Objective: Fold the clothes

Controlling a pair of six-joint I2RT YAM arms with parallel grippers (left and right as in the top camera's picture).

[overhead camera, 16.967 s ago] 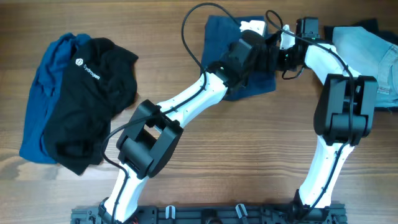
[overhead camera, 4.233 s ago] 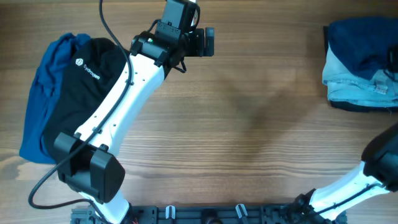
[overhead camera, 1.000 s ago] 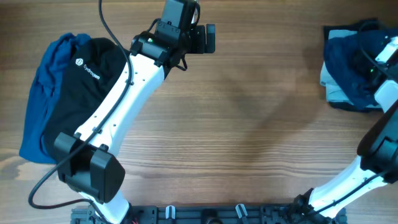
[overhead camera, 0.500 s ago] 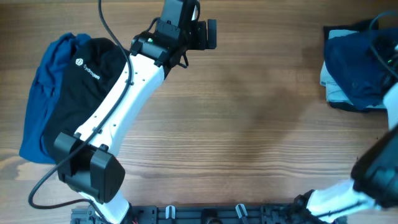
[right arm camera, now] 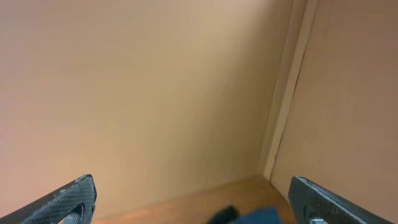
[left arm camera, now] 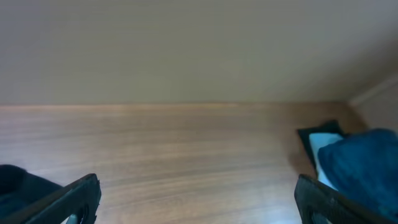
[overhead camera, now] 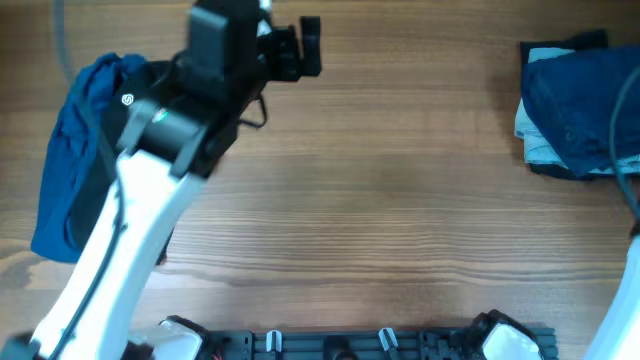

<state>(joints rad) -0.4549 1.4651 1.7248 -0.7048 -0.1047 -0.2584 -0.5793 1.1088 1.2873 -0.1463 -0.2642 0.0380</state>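
Hovering over the far side of the wooden counter (overhead camera: 400, 200), left of centre, the left pincer (left arm camera: 198, 186) has its jaws spread wide and holds nothing. The right pincer (right arm camera: 191, 186) is likewise wide open and empty, and faces a wall. The clothes lie in two heaps. A black top (overhead camera: 145, 85) rests over a royal-blue garment (overhead camera: 65, 170) at the left edge, and dark navy shorts (overhead camera: 575, 110) sit atop pale denim (overhead camera: 528, 125) at the far right.

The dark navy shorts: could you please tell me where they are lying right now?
In the overhead view the dark navy shorts lie at the right edge of the table, on top of the pale denim, opposite the royal-blue garment at the left.
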